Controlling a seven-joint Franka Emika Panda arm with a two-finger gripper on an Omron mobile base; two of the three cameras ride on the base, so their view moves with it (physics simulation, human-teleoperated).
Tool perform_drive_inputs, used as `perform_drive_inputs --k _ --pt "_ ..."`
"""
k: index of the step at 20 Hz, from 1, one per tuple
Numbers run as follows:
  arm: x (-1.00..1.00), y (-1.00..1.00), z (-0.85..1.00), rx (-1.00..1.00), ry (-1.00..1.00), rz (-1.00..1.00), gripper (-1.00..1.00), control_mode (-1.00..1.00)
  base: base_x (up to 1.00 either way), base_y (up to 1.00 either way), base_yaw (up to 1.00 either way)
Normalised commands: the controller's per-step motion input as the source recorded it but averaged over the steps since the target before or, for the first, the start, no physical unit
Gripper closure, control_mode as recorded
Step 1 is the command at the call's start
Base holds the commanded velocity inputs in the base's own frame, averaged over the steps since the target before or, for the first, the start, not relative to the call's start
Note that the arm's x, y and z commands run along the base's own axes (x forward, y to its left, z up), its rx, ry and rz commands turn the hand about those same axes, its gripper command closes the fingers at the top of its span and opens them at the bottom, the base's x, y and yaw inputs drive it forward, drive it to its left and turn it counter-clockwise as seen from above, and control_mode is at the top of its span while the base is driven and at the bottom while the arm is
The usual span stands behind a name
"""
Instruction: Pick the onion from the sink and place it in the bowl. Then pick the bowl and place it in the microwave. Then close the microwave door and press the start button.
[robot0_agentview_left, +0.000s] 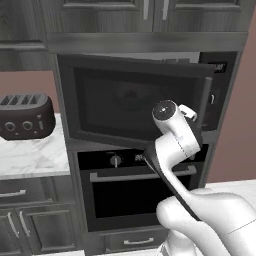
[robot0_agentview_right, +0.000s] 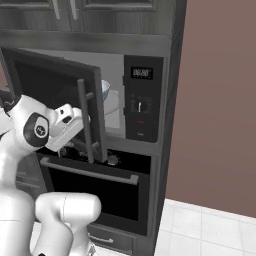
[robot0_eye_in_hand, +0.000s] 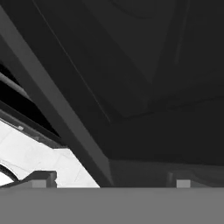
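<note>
The microwave (robot0_agentview_right: 142, 100) has its dark tinted-glass door (robot0_agentview_left: 125, 105) swung most of the way toward shut, with a gap left at the handle side (robot0_agentview_right: 85, 120). Through that gap the white bowl with blue pattern (robot0_agentview_right: 106, 90) sits inside the light cavity. The onion is hidden and the sink is out of view. My gripper (robot0_eye_in_hand: 112, 180) is open, its fingertips (robot0_eye_in_hand: 43, 177) set wide apart, right up against the outer face of the door (robot0_eye_in_hand: 131, 87) with nothing between them. My white wrist sits in front of the door's lower handle-side corner.
An oven (robot0_agentview_left: 135, 195) with a long bar handle sits directly under the microwave. A black toaster (robot0_agentview_left: 25, 117) stands on the white marble counter (robot0_agentview_left: 30, 157) to the left. A plain brown wall (robot0_agentview_right: 215, 100) runs on the right, and dark cabinets hang above.
</note>
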Motion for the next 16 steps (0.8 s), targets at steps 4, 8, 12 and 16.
perform_drive_inputs --k 4,8,12,16 --pt "0.81 -0.2 0.0 0.0 -0.11 0.17 -1.0 -1.0 0.0 0.0 0.0" --pt "0.98 -0.23 0.0 0.0 -0.08 0.16 -1.0 -1.0 0.0 0.0 0.0" --pt "1.0 -0.18 0.0 0.0 -0.03 0.14 -1.0 -1.0 0.0 0.0 0.0" --pt "0.77 -0.07 0.0 0.0 -0.03 0.13 -1.0 -1.0 0.0 0.0 0.0"
